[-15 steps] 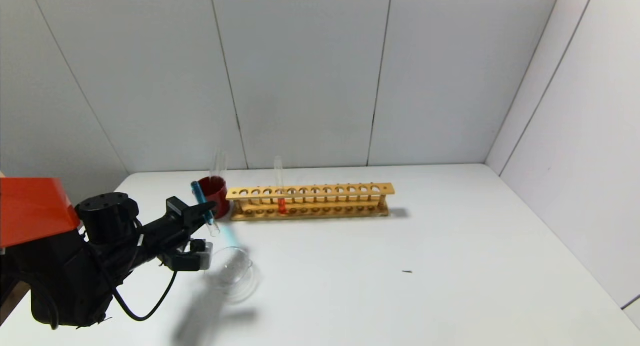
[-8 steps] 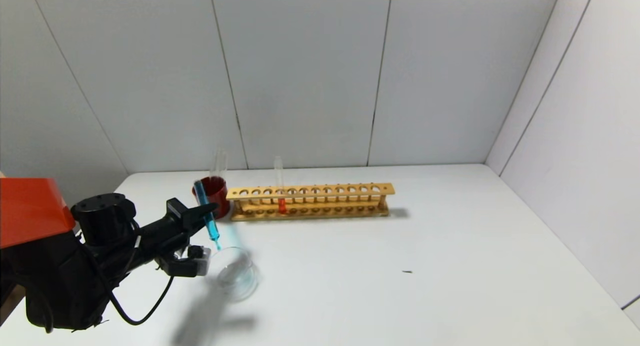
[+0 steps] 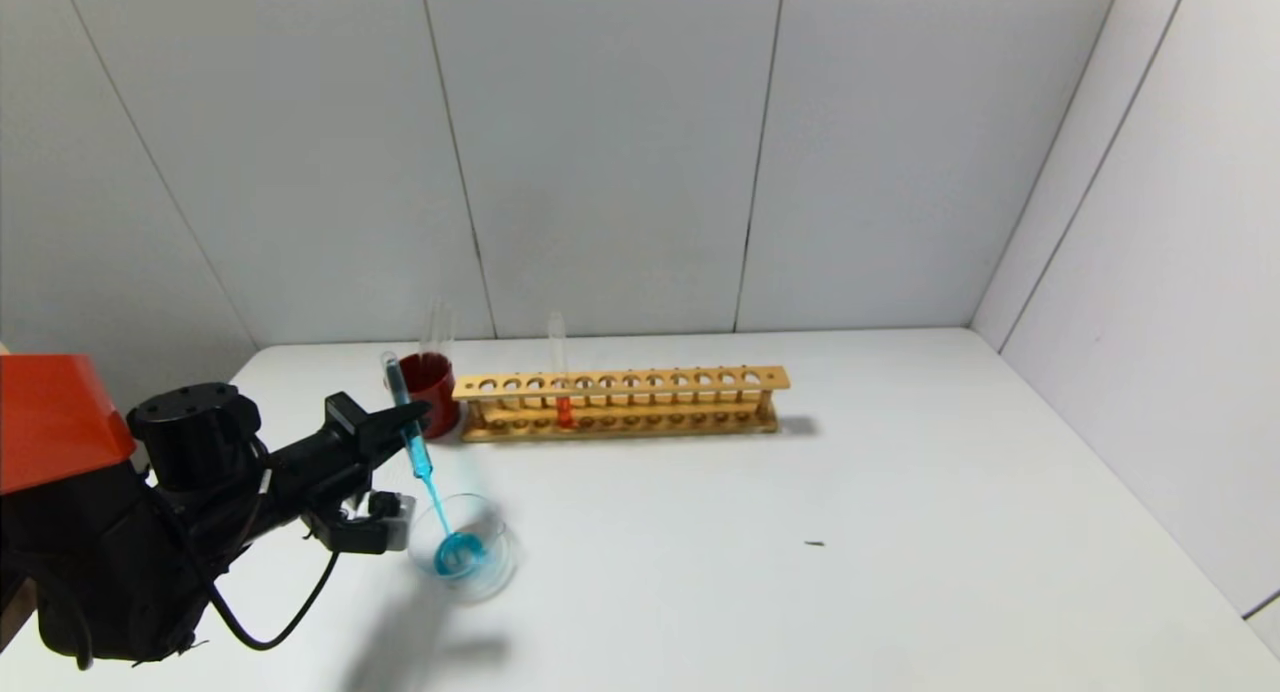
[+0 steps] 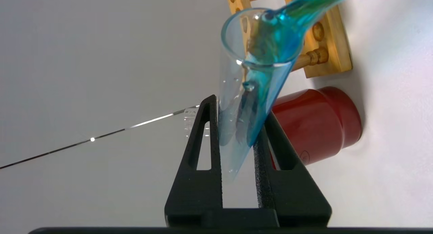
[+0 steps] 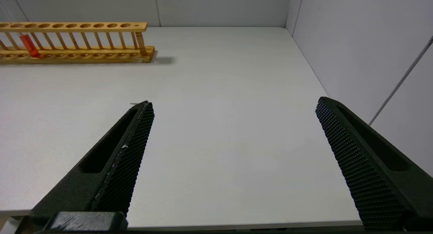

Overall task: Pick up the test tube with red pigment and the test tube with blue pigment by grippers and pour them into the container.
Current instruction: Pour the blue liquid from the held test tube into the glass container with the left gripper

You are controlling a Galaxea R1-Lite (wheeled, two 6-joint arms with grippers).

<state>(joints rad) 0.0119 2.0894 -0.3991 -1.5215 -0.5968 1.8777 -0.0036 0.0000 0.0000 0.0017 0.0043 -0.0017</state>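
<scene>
Since a second ago your left claw (image 3: 408,424) has tipped the test tube with blue pigment (image 3: 405,412) further, and blue liquid now streams from its mouth into the container (image 3: 463,547), where a teal pool has gathered that was absent before. You have that claw clamped tight on the tube's glass, near the left edge of the counter (image 3: 800,592), just in front of the red cup (image 3: 428,380). That puts the blue half of the task well under way. The test tube with red pigment (image 3: 559,377) stands untouched in the wooden rack (image 3: 620,404), far behind the container. Your right claw (image 5: 233,107) hangs wide apart over bare counter on the right, holding nothing. No brand or readable writing shows; a small round mark on the cup is illegible.
</scene>
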